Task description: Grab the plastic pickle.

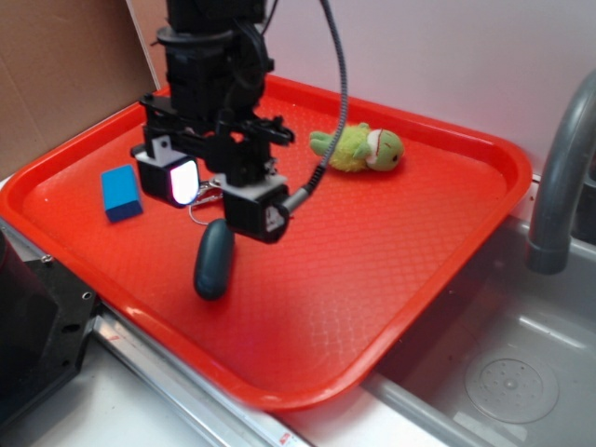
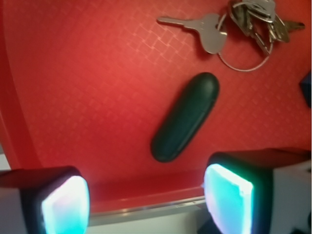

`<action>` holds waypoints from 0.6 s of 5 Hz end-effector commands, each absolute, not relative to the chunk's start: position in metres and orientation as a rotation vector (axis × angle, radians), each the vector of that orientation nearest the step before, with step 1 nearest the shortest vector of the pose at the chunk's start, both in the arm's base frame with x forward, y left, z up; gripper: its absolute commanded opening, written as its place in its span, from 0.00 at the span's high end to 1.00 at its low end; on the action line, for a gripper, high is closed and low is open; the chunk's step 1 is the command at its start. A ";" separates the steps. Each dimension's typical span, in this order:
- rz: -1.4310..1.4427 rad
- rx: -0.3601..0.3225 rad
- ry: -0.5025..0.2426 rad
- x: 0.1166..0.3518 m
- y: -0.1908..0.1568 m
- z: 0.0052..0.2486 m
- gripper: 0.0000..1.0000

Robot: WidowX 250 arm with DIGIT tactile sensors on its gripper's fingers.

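Note:
The plastic pickle (image 1: 213, 260) (image 2: 185, 117) is a smooth dark green capsule lying flat on the red tray (image 1: 372, 270) (image 2: 87, 83), toward its front edge. My gripper (image 1: 222, 194) (image 2: 146, 202) hangs open above the tray, just behind and over the pickle's far end. Nothing sits between its two glowing pads (image 2: 66, 204). In the wrist view the pickle lies slanted, ahead of the gap between the pads and apart from them.
A blue block (image 1: 121, 192) lies left of the gripper. A bunch of keys (image 2: 246, 27) rests just beyond the pickle. A green plush toy (image 1: 359, 149) lies at the tray's back. A sink basin (image 1: 512, 372) with a grey faucet (image 1: 559, 168) is at right; a black box (image 1: 37, 326) at front left.

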State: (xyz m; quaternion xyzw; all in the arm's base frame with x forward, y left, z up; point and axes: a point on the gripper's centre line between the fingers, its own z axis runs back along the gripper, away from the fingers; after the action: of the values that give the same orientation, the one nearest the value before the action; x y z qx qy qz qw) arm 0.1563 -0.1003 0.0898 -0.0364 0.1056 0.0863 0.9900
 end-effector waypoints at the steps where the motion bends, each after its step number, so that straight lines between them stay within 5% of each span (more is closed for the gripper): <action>1: 0.174 -0.067 0.154 0.155 -0.092 0.088 0.00; 3: 0.140 0.012 0.123 0.172 -0.095 0.052 0.00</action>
State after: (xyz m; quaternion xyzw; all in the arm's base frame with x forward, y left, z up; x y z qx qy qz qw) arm 0.1670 -0.0932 0.0435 0.0172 0.0810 0.0729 0.9939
